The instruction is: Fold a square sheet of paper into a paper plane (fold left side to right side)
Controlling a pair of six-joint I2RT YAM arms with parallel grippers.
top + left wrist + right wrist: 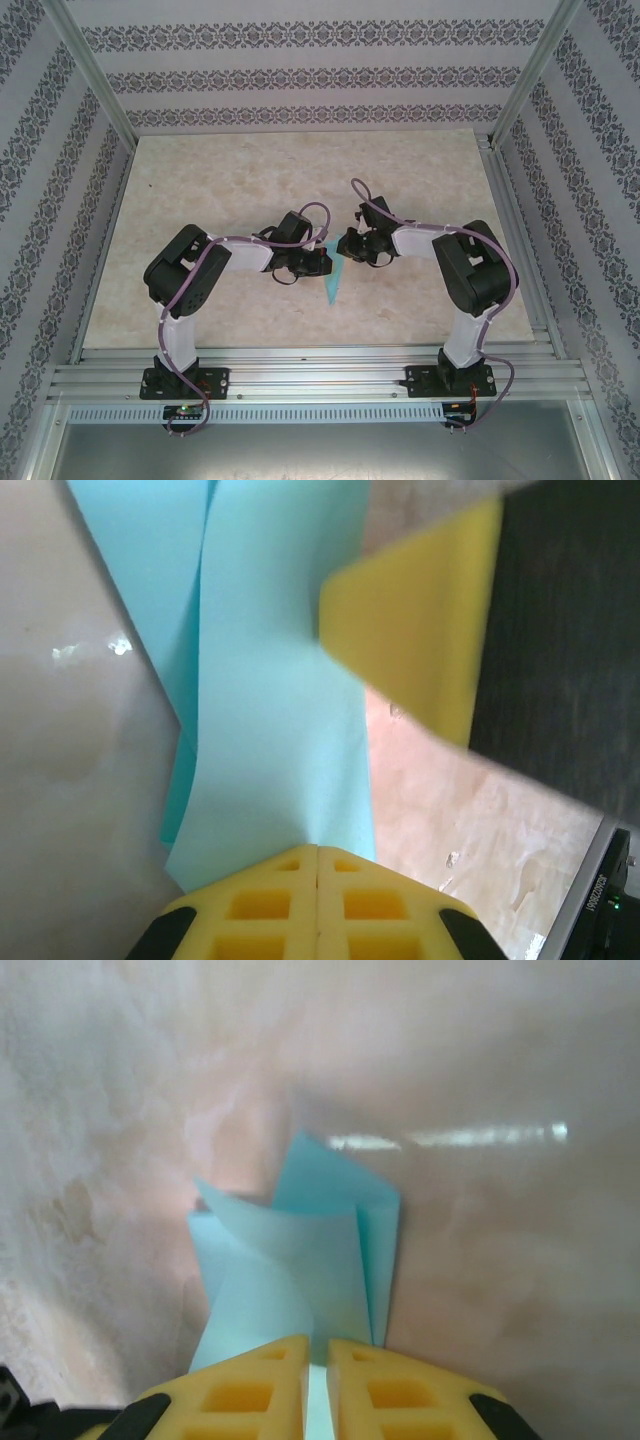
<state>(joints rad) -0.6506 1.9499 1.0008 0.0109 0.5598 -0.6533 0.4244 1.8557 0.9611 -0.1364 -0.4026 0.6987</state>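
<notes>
The turquoise paper (330, 285) is a folded, pointed piece on the table between the two arms, its tip toward the near edge. In the left wrist view the paper (280, 680) rises in loose curved layers from my left gripper (317, 848), whose yellow pads are pressed together on its edge. A yellow finger (420, 630) of the right gripper hangs over the sheet at upper right. In the right wrist view the folded layers of paper (300, 1250) fan out ahead of my right gripper (317, 1345). Its jaws stand a narrow slit apart, with paper showing in the gap.
The marble-patterned tabletop (230, 180) lies bare around the arms. Patterned walls and metal frame posts (95, 75) close it in on three sides. The aluminium rail (320, 380) carrying both arm bases runs along the near edge.
</notes>
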